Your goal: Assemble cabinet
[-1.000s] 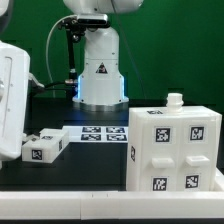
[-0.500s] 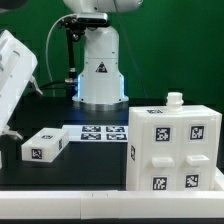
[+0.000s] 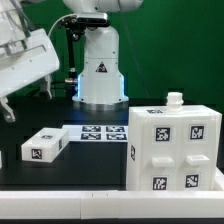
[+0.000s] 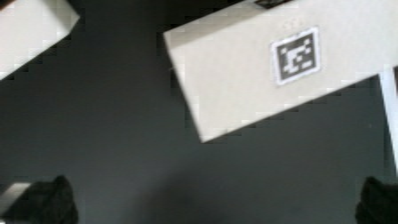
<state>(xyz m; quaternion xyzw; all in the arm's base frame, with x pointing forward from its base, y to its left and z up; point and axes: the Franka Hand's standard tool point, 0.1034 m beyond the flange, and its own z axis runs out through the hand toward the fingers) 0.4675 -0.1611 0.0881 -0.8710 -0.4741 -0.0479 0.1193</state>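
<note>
The cabinet (image 3: 172,145) stands upright near the table's (image 3: 80,175) front edge, on the exterior view's right, its knob (image 3: 174,100) on top. Our tool (image 4: 210,200) hangs wide and empty; we should center over a panel (image 4: 267,70) before closing.

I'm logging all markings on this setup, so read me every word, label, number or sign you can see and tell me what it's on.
No readable words or numbers anywhere.
Warning triangle sign: on the robot base; its symbol is too small to read.
Square black-and-white tags, patterns only: on the big white box, the small white block, the marker board, and the flat panel in the wrist view.
</note>
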